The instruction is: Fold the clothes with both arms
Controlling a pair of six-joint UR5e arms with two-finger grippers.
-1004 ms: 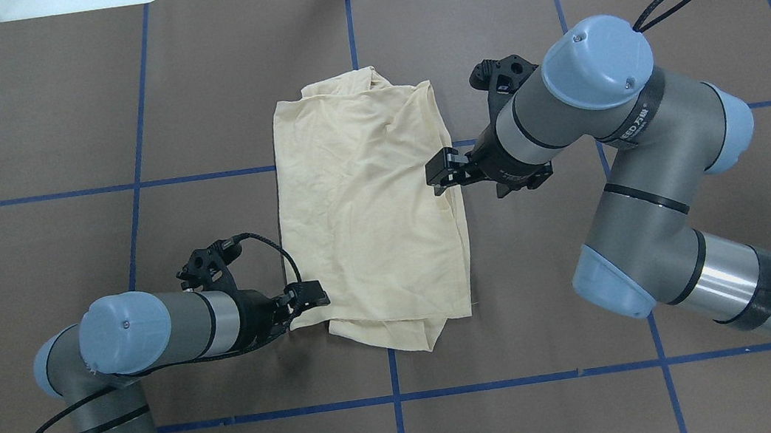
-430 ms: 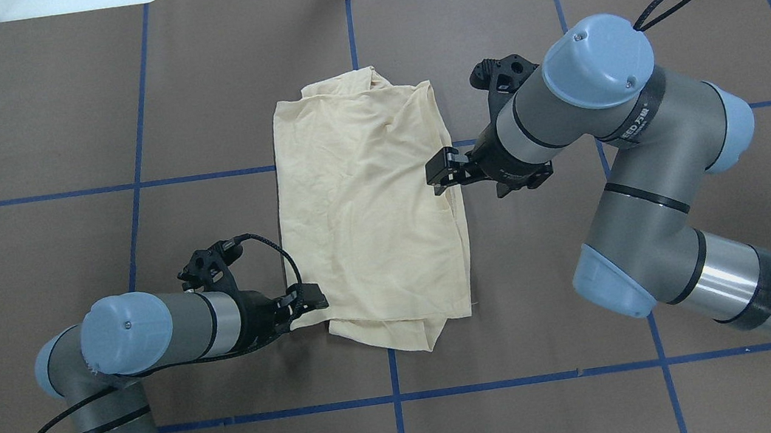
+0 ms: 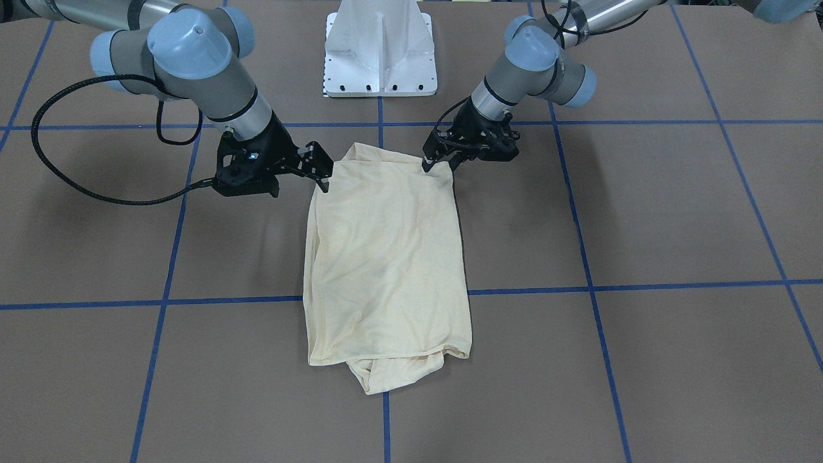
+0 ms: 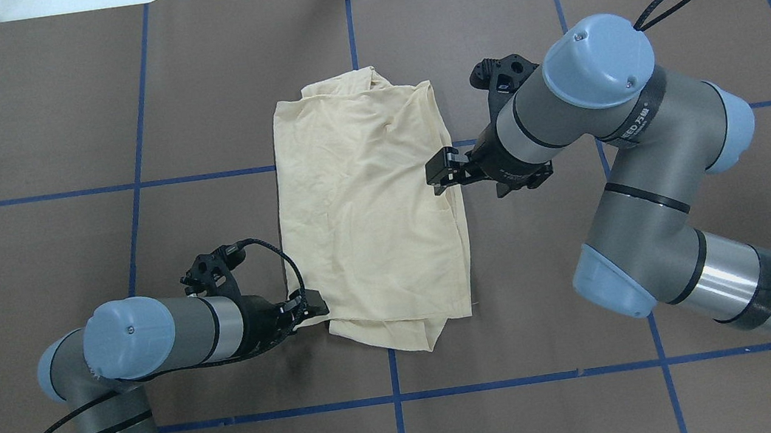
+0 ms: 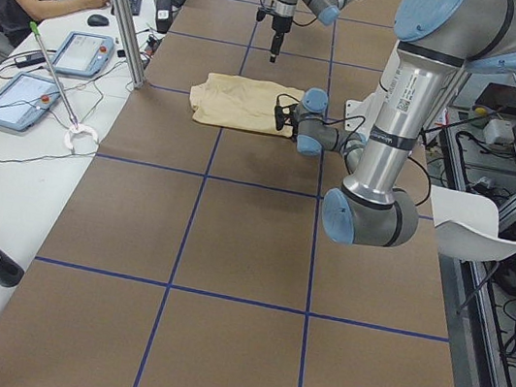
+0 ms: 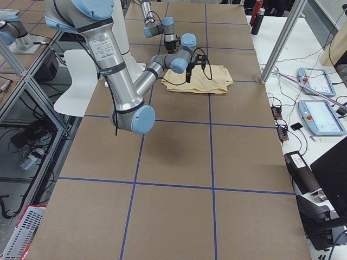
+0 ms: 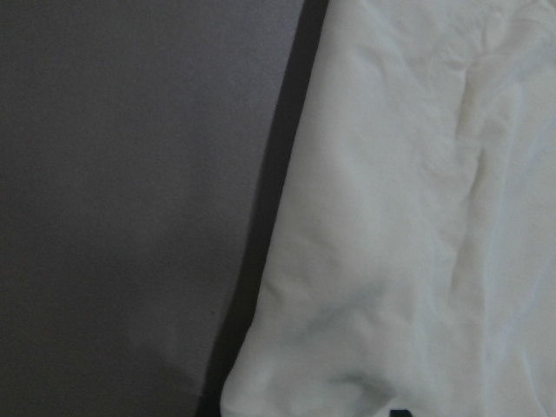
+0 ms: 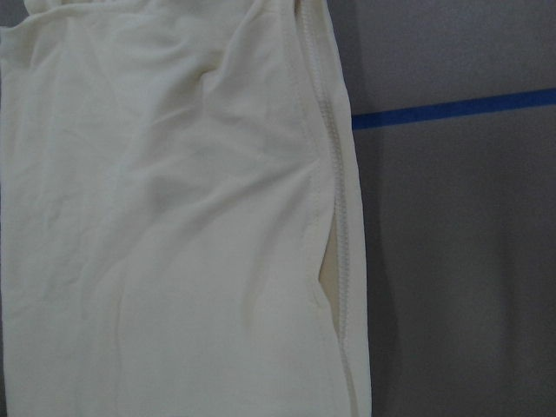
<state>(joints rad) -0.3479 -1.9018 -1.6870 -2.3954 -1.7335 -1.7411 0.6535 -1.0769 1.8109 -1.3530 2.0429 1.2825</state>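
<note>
Your pale cream-yellow thin shirt [image 4: 371, 218] lies folded lengthwise; cross folds likely remain. At its edge, right black claw gripper [image 4: 441, 172], jaws apart. At the corner, left black claw gripper [image 4: 315, 306]: grip unreadable.

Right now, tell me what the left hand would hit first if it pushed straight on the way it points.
The T-shirt: the left hand points steeply down at its near corner and seems to be at the edge, though exact contact is unclear.
</note>
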